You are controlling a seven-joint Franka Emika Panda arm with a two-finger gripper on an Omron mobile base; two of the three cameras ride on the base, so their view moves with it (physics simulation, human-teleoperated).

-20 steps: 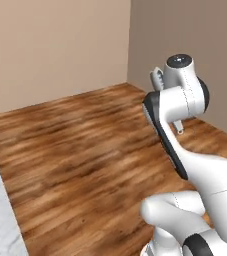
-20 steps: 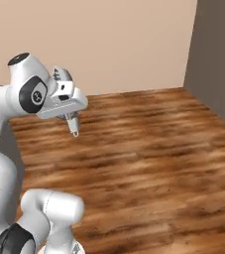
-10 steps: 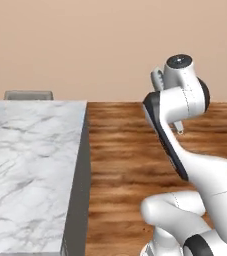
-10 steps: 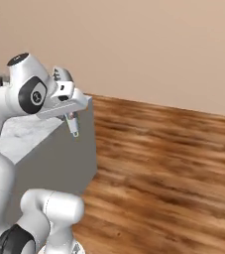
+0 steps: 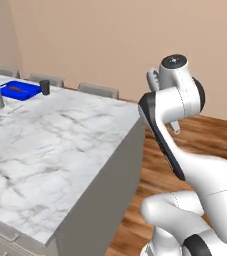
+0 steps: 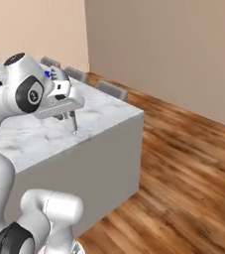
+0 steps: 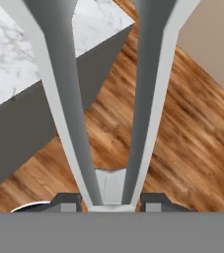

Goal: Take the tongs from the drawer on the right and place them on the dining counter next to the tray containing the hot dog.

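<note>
Hand view: my pincer point(image 7: 111, 200) is clamped on the joined end of the tongs point(image 7: 108, 94), both arms running out ahead over wood floor point(image 7: 182, 133) and the worktop point(image 7: 15, 54) corner. Right base view has the pincer point(image 6: 73, 126) hanging in front of that marble edge. Left base view adds the blue tray point(image 5: 19, 90) with the hot dog point(image 5: 16, 89), well beyond the pincer at the worktop's far end.
</note>
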